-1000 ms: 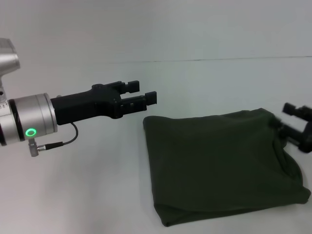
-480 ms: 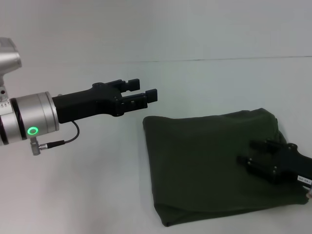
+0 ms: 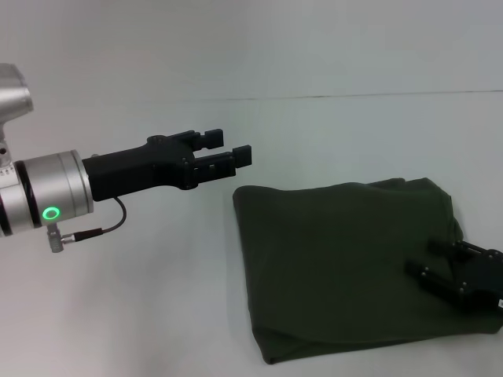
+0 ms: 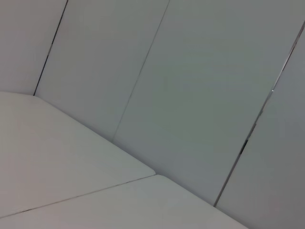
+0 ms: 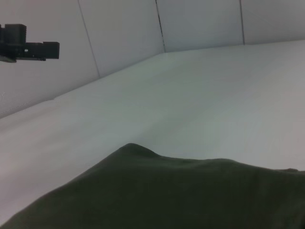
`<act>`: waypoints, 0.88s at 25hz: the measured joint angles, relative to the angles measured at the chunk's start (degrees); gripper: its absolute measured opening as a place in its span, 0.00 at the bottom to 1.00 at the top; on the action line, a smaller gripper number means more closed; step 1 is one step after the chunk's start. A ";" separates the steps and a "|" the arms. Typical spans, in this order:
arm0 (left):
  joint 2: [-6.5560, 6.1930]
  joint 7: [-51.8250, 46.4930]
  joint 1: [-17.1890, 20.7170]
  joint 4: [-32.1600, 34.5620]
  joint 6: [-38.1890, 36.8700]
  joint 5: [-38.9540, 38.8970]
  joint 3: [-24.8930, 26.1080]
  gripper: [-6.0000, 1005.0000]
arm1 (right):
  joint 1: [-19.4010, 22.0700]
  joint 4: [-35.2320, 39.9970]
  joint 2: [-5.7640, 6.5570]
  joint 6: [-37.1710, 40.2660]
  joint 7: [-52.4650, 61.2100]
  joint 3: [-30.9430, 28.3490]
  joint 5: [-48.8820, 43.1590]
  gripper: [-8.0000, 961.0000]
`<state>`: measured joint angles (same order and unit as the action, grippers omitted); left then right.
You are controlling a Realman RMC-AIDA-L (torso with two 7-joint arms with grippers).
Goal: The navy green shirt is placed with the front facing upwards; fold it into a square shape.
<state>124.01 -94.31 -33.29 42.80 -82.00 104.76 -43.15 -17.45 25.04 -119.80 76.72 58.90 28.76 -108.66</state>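
1. We see the navy green shirt (image 3: pixel 346 267) lying on the white desk (image 3: pixel 141 314), folded into a roughly square bundle with only plain green cloth showing on top.
2. The bundle sits toward the right side of the desk in the head view, its near edge close to the bottom of that view and its left edge running almost straight.
3. Our left pincer (image 3: pixel 229 153) hangs in the air above the desk, up and to the left of the shirt's far left corner, not touching the cloth.
4. Its two black fingers (image 3: pixel 222 162) stand apart with a clear gap between them, and nothing is held there.
5. The left arm's silver wrist section (image 3: pixel 51 192) shows a lit green ring, and a thin black cable (image 3: pixel 110 224) loops beneath it.
6. Our right pincer (image 3: pixel 460 275) is over the right part of the shirt, near its right edge, low and close to the cloth; its fingers are apart, but we cannot tell whether it touches the fabric.
7. In the right wrist view the shirt (image 5: pixel 190 195) fills the nearer part of the picture, with the white desk (image 5: pixel 190 95) beyond it and the left pincer (image 5: pixel 28 45) far off against the pale wall panels (image 5: pixel 124 28).
8. The left wrist view shows only pale wall panels (image 4: pixel 190 86) and a stretch of the desk (image 4: pixel 57 157).
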 joint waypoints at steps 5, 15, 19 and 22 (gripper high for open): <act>0.00 0.01 0.02 0.00 -0.17 0.00 0.00 0.75 | 1.81 1.05 0.16 9.77 -1.58 -3.79 0.04 0.67; 0.00 -0.03 0.18 -1.09 -0.09 0.00 0.42 0.75 | 6.30 4.01 0.12 20.93 -5.93 -5.31 -7.19 0.67; 0.00 -0.09 -0.10 -1.32 -0.05 0.00 0.36 0.75 | 7.03 2.21 0.01 18.34 -7.07 -5.59 -8.12 0.67; 0.00 -0.26 -0.23 -1.32 -0.07 0.00 0.16 0.75 | 7.65 1.69 0.05 16.18 -7.13 -5.76 -8.14 0.67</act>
<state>124.01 -94.58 -33.52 41.48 -82.07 104.76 -43.00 -9.80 26.74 -119.75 92.90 51.78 23.00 -116.80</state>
